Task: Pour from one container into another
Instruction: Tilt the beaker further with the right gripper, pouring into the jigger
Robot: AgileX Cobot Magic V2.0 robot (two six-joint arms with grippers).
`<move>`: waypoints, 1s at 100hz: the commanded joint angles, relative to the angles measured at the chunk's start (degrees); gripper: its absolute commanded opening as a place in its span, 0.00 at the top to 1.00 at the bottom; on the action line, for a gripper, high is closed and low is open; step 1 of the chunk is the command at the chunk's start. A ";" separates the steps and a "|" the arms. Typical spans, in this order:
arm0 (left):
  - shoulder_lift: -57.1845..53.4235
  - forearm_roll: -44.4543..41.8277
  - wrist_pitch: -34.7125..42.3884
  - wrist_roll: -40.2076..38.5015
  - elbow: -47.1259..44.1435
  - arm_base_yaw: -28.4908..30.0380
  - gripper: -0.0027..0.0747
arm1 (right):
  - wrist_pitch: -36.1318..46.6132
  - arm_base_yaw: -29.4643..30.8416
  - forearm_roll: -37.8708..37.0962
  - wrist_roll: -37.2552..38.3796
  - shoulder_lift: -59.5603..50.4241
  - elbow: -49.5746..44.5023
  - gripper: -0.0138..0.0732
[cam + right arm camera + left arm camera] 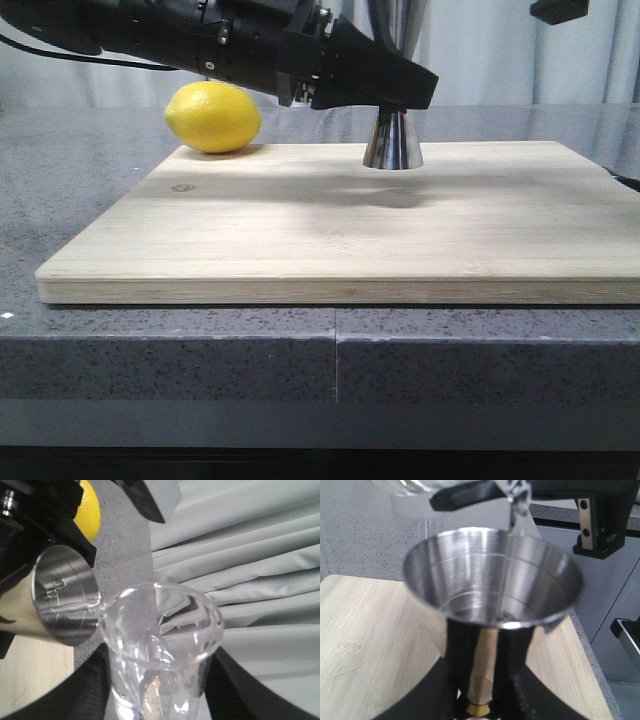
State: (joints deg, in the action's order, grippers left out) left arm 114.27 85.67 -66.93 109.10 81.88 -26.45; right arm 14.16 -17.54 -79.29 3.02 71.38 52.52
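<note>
Thin, slick and breakable, the small clear glass beaker (160, 645) tips in the right tool's (160, 700) mid-wall pinch over the tall shiny steel hourglass jigger (492, 600), which the left tool (480, 700) clamps at its waist.

Even, soft light. The arm's blurred shadow lies across the cutting board (300, 230) near its far edge. The jigger (492, 580) shows glare streaks; the beaker (160, 630) is blurred.

My left arm (200, 35) is matte black, boxy, with small silver screws and a thin black cable trailing off. Its claw (385, 80) has thick black wedge-shaped fingers (515, 680).
</note>
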 commanded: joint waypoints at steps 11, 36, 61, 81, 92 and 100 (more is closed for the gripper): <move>-3.79 4.35 -6.32 -0.55 1.85 -0.35 0.99 | 0.83 0.04 -0.05 -0.15 -1.91 2.22 0.58; -3.79 4.35 -6.32 -0.55 1.85 -0.35 0.99 | 0.83 0.04 -0.17 -0.15 -1.91 2.22 0.58; -3.79 4.33 -6.32 -0.64 1.85 -0.35 0.99 | 0.83 0.04 -0.29 -0.15 -1.91 2.22 0.58; -3.79 4.23 -6.32 -0.77 1.85 -0.35 0.99 | 0.83 0.04 -0.71 -0.15 -1.91 2.22 0.58; -3.79 3.99 -6.32 -0.77 1.85 -0.83 0.99 | 0.83 0.04 -1.43 -0.15 -1.91 2.22 0.58; -3.79 3.47 -6.32 -0.77 1.85 -1.41 0.99 | 0.83 0.04 -1.79 -0.15 -1.91 2.22 0.58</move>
State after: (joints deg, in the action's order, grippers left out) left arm 114.27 85.32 -66.93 108.98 81.88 -26.71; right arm 14.16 -17.54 -81.30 3.02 71.38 52.52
